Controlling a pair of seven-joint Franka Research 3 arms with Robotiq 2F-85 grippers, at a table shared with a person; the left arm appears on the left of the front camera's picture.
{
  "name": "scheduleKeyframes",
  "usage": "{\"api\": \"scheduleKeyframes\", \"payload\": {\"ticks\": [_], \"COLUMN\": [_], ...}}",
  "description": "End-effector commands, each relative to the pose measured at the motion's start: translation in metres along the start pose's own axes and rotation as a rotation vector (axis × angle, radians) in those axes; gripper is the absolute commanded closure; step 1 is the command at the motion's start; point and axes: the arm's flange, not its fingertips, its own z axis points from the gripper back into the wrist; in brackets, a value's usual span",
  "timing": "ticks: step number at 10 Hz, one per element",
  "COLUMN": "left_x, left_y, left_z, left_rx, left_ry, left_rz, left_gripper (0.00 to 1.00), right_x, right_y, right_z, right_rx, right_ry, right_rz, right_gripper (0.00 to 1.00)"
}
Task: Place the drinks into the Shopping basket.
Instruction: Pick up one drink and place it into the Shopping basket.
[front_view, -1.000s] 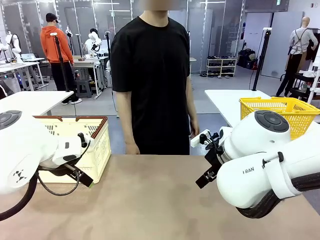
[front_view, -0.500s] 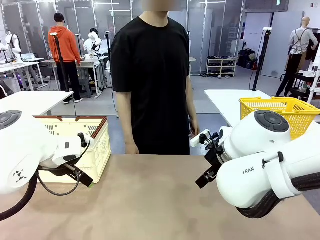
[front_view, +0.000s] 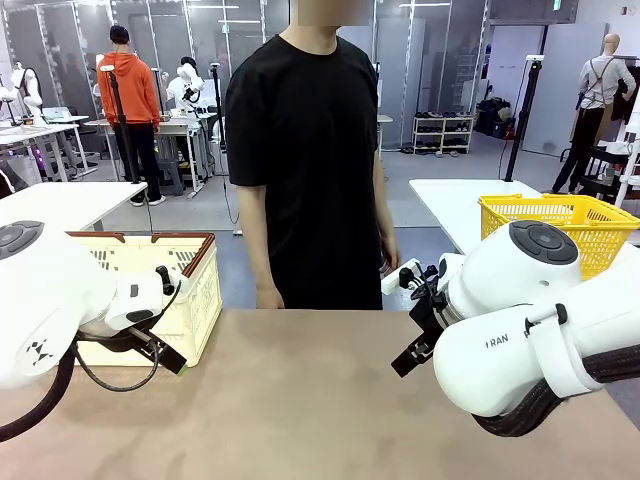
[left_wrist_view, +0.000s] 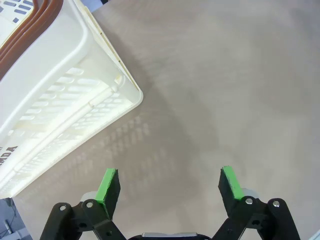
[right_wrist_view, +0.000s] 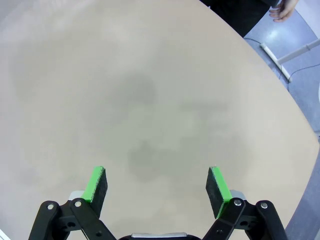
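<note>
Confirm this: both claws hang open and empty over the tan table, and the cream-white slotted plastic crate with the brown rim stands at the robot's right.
No: the front view shows the cream-white slotted plastic crate with the brown rim at the robot's left. The left claw and right claw do hang open and empty over the tan table.
</note>
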Motion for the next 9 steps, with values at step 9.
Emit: {"api": "scheduleKeyframes", "payload": {"ticks": [9], "left_x": [0.028], "left_y": [-0.051], "left_z": [0.089], "left_rx": [0.126], "left_ry": [-0.008], "left_rz": [0.205], "left_gripper": [0.0], "right_x": [0.053], "right_y": [0.041], "right_z": [0.114], "right_rx": [-0.229], "right_ry": [-0.011], "right_rz": [-0.143], "right_gripper": [0.0]}}
